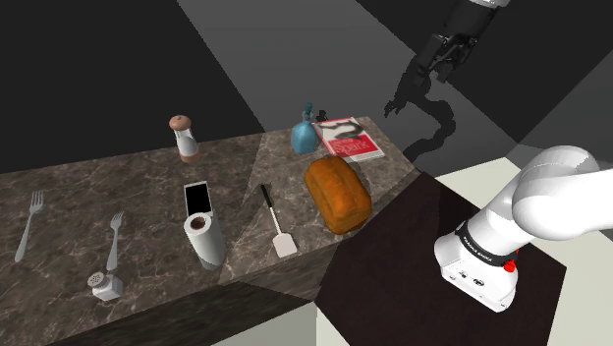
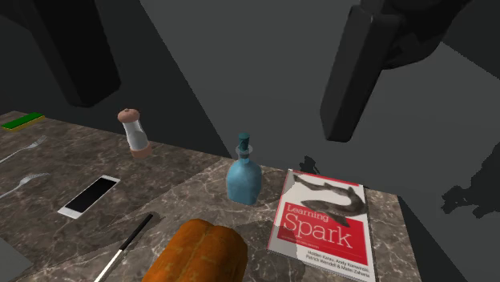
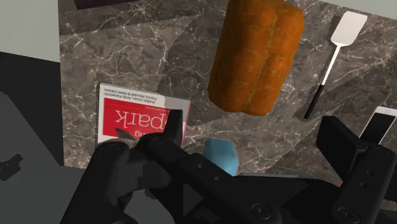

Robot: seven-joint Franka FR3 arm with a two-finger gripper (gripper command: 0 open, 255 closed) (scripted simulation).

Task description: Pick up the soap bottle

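High over the dark marbled counter [image 1: 147,187], the black two-finger gripper [image 1: 445,65] hung with fingers apart. The teal narrow-necked soap bottle [image 1: 306,133] stood upright well below, toward the shoulder view's left, beside a red book [image 1: 349,139].

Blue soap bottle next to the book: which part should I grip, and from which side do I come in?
Probably the narrow neck, from straight above. The blue soap bottle stands upright, its neck slimmer than the rounded body, so the open gripper high over it should span it easily. The book and bread loaf lie close by, crowding a low sideways approach.
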